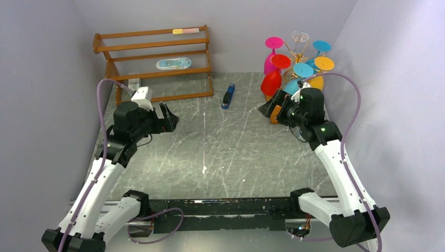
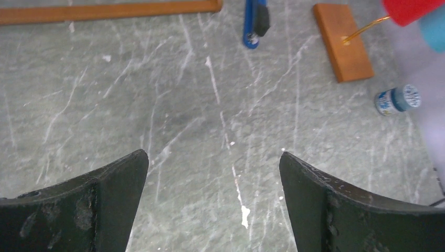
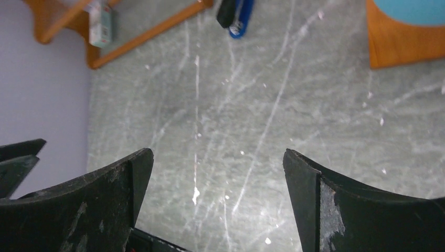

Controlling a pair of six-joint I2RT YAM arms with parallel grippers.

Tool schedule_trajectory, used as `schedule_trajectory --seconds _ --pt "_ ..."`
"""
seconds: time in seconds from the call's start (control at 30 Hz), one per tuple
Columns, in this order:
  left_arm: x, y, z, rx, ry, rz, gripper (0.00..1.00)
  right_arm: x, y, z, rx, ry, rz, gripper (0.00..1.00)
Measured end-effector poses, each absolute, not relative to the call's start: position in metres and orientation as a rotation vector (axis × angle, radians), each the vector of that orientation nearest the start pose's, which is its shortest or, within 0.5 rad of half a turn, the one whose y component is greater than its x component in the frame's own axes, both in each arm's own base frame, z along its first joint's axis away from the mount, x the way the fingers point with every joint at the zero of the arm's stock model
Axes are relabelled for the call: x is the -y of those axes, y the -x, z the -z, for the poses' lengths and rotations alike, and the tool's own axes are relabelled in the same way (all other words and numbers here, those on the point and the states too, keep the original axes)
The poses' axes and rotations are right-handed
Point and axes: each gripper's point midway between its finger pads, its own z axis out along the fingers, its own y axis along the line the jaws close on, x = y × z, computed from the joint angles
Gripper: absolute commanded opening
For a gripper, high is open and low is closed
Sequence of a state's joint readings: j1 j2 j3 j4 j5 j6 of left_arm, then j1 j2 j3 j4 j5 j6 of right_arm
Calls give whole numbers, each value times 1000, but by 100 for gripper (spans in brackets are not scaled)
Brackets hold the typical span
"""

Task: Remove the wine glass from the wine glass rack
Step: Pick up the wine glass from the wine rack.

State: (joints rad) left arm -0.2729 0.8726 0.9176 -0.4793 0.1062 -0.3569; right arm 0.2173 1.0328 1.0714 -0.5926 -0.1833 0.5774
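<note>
Far right on the worktop [image 1: 220, 152], wine glass rack [image 2: 343, 44] with coloured wine glasses [image 1: 271, 82] hung upside down, right end effector [image 3: 218, 152] released just before its wooden base, left end effector [image 2: 212, 157] released near the slatted shelf [image 1: 152, 45], both grasping nothing

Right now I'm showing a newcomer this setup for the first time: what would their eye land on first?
The bright wine glasses hanging on the gold rack in the far right corner stand out first, red, pink, blue and yellow. Next comes the wooden shelf against the back wall on the left. Nearer, the left gripper and right gripper hang open above the grey marbled table.
</note>
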Motion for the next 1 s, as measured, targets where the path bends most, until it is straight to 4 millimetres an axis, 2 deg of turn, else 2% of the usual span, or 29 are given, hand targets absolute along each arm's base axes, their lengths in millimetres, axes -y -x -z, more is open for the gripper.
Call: schedule_trajectory --seconds 0.1,0.2,0.3,0.43,0.53,0.63,0.83,0.9,1.0 --pt "119 -277 -262 -1987 4 564 100 -122 -300 -271 -2110 -277 -673 100" --pt "125 -272 -271 -1938 4 621 100 -115 -304 -275 -2087 -313 -637 97" --pt "128 -269 -262 -1932 4 656 100 -108 -306 -286 -2026 -360 -618 88" --pt "129 -267 -234 -1993 17 657 100 -103 -305 -315 -1914 -372 -639 84" --pt "130 -268 -231 -2003 30 665 100 -99 -316 -346 -1862 -385 -638 83" --pt "133 -268 -235 -1990 44 693 100 -92 -329 -366 -1828 -397 -637 81" --pt "132 -264 -243 -1964 45 702 100 -47 -343 -376 -1819 -505 -594 80" --pt "131 -263 -243 -1965 40 694 100 -26 -346 -372 -1822 -554 -585 79" --pt "128 -262 -244 -1975 31 669 100 -8 -348 -360 -1848 -606 -594 77"
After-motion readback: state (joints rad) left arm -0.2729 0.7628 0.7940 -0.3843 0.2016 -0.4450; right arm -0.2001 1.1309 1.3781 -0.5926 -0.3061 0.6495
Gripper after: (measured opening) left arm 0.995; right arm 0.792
